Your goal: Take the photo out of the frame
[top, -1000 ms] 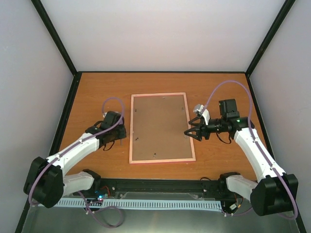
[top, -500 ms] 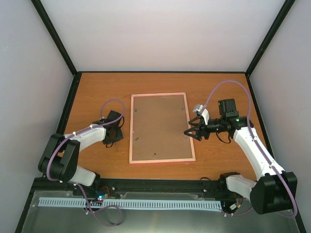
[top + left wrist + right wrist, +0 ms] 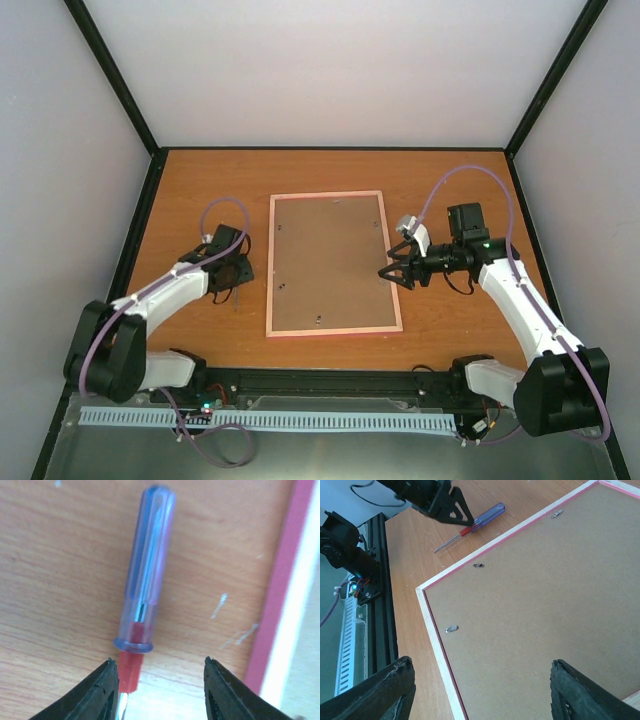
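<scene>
Frame (image 3: 334,329) lies flat, back side up, mid-table (image 3: 450,180), long edges running front to back, brown board (image 3: 330,260) filling it, small metal clips (image 3: 451,628) along the board's edges. Bare wood shows on all four sides, widest left and right. Left gripper (image 3: 232,272) sits just left of the frame's left edge, fingers (image 3: 100,690) spread over a screwdriver (image 3: 147,575) lying on the table; its red collar is just beside the left finger, with a gap to the right one. Right gripper (image 3: 392,272) is at the frame's right edge, jaws spread wide, nothing between them, above the board in the wrist view.
</scene>
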You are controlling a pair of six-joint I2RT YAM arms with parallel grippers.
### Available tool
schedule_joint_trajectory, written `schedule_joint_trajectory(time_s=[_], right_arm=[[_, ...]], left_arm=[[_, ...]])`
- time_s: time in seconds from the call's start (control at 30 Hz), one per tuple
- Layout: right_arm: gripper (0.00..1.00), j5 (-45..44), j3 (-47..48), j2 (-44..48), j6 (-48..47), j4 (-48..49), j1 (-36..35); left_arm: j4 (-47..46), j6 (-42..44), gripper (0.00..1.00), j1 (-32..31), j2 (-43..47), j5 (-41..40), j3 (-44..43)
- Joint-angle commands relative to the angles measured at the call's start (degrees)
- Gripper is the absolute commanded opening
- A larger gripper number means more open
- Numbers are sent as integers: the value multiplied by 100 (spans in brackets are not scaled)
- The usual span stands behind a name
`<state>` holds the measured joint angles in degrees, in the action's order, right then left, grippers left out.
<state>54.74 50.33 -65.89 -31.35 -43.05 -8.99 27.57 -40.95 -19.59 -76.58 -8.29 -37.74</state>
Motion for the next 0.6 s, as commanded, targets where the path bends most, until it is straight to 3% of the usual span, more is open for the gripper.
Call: schedule_joint_trajectory(time_s=[0.0,0.17,0.37,0.47,0.57], right_arm=[[72,-74,-45,-57,-101,42,3],[68,-321,17,-275,-399,-129,-74],[64,-2006,-86,-277,-992,-282,-1225],[63,-2561,-261,-116,-996,-243,-1713],[63,-2661,-393,22,-1020,-306,-1987]], left_arm=[[181,233,48,38,679,32,-398],[-68,873,50,35,1259,664,-721],[-333,1248,55,35,1845,841,-776],[-293,1421,67,35,2250,397,-864],[-445,1546,89,35,2722,126,-768]])
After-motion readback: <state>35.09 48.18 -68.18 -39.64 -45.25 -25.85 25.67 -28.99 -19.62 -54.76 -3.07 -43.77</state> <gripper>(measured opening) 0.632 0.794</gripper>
